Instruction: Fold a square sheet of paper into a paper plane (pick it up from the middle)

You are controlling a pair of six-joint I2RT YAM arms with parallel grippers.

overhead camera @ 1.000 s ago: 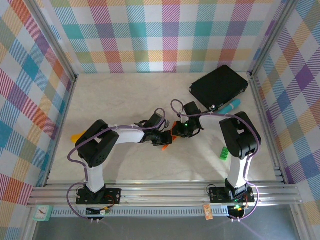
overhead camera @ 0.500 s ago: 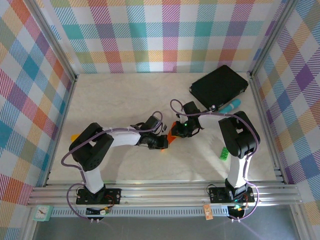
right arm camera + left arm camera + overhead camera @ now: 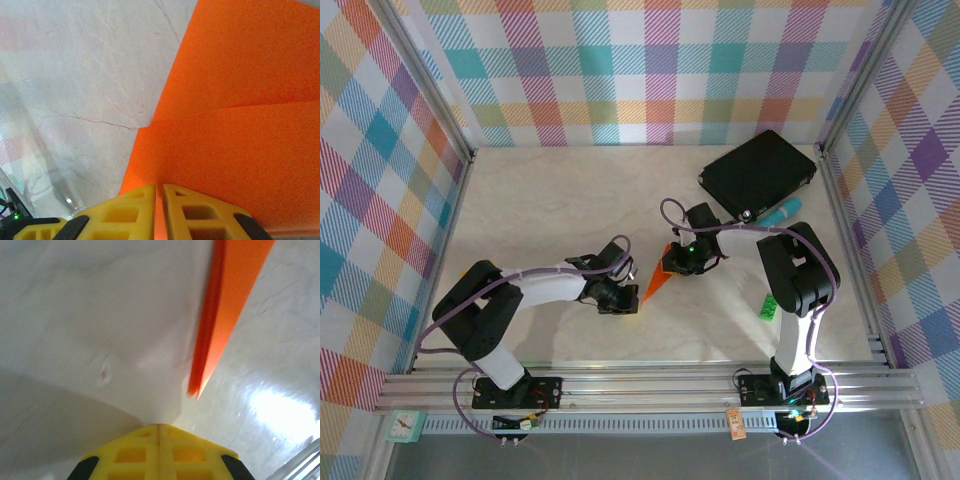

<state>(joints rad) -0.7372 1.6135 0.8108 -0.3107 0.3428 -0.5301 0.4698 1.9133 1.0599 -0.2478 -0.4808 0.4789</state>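
Pale marbled tabletop (image 3: 550,200), boxed in by bright plaid walls, is hosting a late fold. The right gripper (image 3: 159,192) is resting on the wide end of the paper plane (image 3: 656,278), yellow fingers slightly apart over the orange sheet, which is sitting mid-table with its nose pointing near-left. The left gripper (image 3: 159,426) is hovering just short of that nose, fingers pressed together on nothing. Sharpening the crease is probably calling for the right to be anchoring firmly while the left is running along the ridge, not across it. Open surface is stretching away to the left, while the black pad (image 3: 758,172) and green block (image 3: 769,307) are crowding the right side.
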